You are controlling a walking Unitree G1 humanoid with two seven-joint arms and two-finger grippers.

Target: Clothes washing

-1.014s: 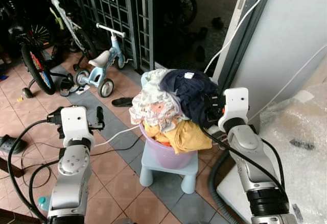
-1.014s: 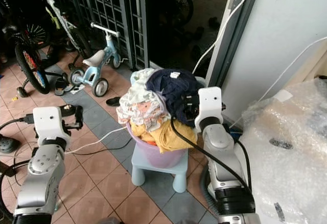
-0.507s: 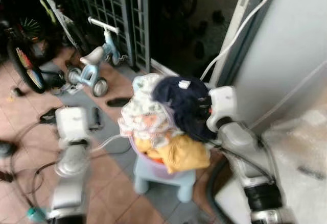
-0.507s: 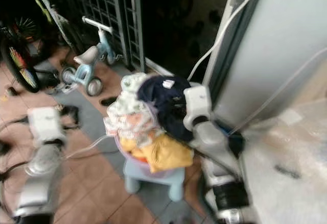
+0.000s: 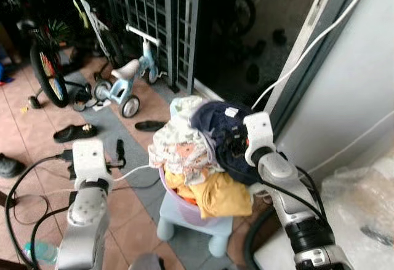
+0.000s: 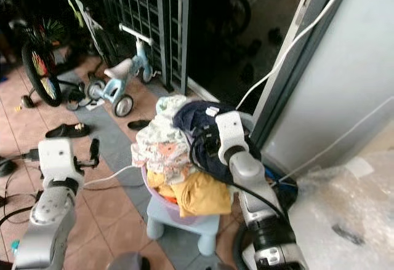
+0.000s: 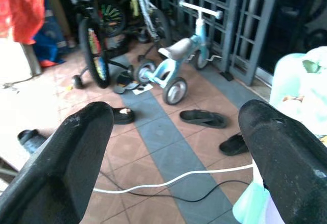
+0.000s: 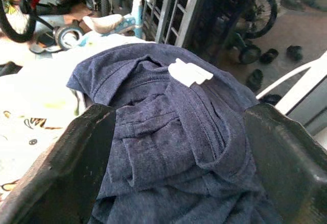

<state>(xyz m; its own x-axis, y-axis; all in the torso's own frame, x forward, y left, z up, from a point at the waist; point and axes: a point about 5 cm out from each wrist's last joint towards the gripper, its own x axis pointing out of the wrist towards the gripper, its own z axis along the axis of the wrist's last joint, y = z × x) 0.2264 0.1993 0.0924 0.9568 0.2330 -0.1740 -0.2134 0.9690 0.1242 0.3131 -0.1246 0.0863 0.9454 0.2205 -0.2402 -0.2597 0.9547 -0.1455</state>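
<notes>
Terracotta and grey tiled floor (image 5: pixel 37 159) is recorded across the scene, bounded by a dark metal grille (image 5: pixel 154 18) at the far side and a grey wall panel (image 5: pixel 363 85) on the robot's right. Sheeted plastic wrap (image 5: pixel 363 221) is noted at the near right. A bicycle (image 5: pixel 49 67) and a pale blue tricycle (image 5: pixel 126 76) are parked against the grille, with loose sandals (image 5: pixel 74 133) and a white cable (image 5: pixel 132 170) lying on the tiles.

A lilac laundry tub (image 5: pixel 184 205) is seen standing on a small pale blue stool (image 5: pixel 184 227), the tub occupying most of the stool's top. It is heaped above its rim: a navy garment (image 8: pixel 179 147) on the right side of the pile, a white printed garment (image 5: pixel 181 150) on the left, a yellow garment (image 5: pixel 218 193) hanging over the near rim.

The right gripper (image 8: pixel 179 132) is held at the navy garment, jaws spread wide to either side of the fabric and not yet closed on it. The left gripper (image 7: pixel 173 132) is held apart over the floor to the tub's left, jaws released and empty.

The step in hand is judged to be the first pick from the pile. The next move would call for the right jaws to be pressed into a fold and closed, then lifted clear without the neighbouring garments being dragged off.
</notes>
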